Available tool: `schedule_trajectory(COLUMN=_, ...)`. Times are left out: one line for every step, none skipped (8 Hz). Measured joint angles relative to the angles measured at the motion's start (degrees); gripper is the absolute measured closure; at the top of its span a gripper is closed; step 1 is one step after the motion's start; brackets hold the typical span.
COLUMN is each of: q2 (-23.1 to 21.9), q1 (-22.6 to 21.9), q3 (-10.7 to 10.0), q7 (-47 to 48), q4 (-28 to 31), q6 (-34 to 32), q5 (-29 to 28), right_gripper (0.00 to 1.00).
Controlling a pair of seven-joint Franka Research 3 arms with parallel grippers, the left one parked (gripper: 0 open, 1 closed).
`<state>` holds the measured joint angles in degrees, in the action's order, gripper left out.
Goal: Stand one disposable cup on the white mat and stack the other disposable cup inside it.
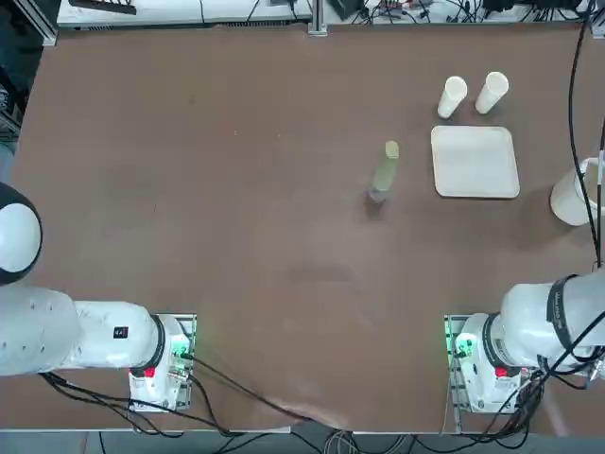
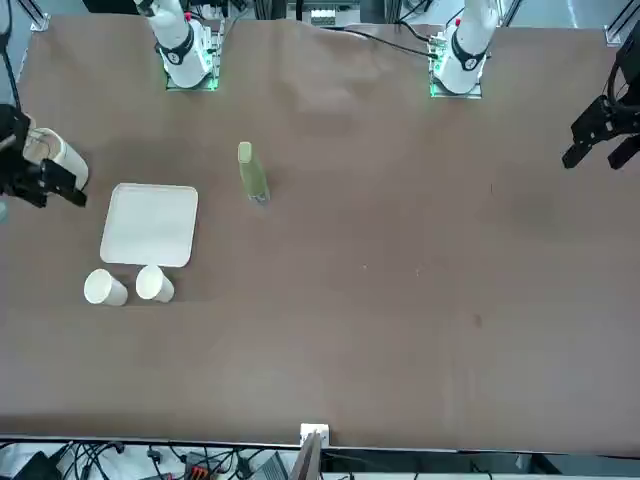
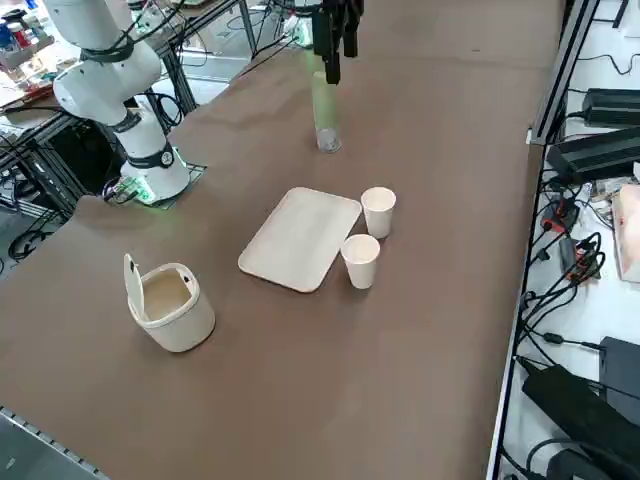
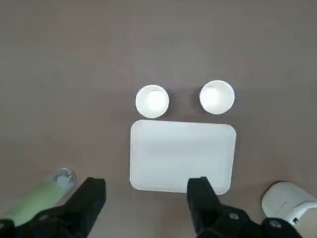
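Cups (image 1: 453, 96) just beyond mat (image 1: 475, 162) edge

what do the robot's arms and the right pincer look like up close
Both arms are glossy white with rounded, bulbous links. Each base sits on a metal plate with green lights glowing and a red patch near the bottom, and black cables trail away from it. The right pincer has two chunky matt black fingers with squared tips, standing apart. Its place is high over the table, as seen from the other views.
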<state>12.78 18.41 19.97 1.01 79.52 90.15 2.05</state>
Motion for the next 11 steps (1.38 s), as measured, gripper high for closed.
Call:
schedule_trajectory(q2=1.3, q1=-0.1, q3=0.0, q7=0.0, q4=0.0, q6=0.4, q5=0.0, right_gripper=0.0)
schedule_trajectory(q2=2.6, q1=-0.1, q3=0.0, q7=0.0, q4=0.1, q6=1.6, q5=0.0, right_gripper=0.0)
schedule_trajectory(q2=3.4, q1=-0.1, q3=0.0, q7=0.0, q4=0.1, q6=3.2, q5=0.0, right_gripper=0.0)
schedule_trajectory(q2=3.9, q1=-0.2, q3=0.0, q7=0.0, q4=0.1, q6=4.1, q5=0.0, right_gripper=0.0)
schedule_trajectory(q2=4.2, q1=-0.4, q3=0.0, q7=0.0, q4=0.1, q6=4.5, q5=0.1, right_gripper=0.0)
schedule_trajectory(q2=4.5, q1=-0.7, q3=0.0, q7=0.0, q4=0.1, q6=5.0, q5=0.6, right_gripper=0.0)
schedule_trajectory(q2=4.8, q1=-1.2, q3=0.0, q7=0.0, q4=0.1, q6=5.5, q5=1.1, right_gripper=0.0)
schedule_trajectory(q2=5.3, q1=-1.6, q3=0.0, q7=0.0, q4=0.1, q6=6.0, q5=1.3, right_gripper=0.0)
schedule_trajectory(q2=6.0, q1=-1.7, q3=0.0, q7=0.0, q4=0.1, q6=6.8, q5=1.3, right_gripper=0.0)
schedule_trajectory(q2=7.1, q1=-1.7, q3=0.0, q7=0.0, q4=0.3, q6=8.1, q5=1.3, right_gripper=0.0)
schedule_trajectory(q2=8.7, q1=-1.8, q3=0.0, q7=0.0, q4=0.5, q6=9.8, q5=1.3, right_gripper=0.0)
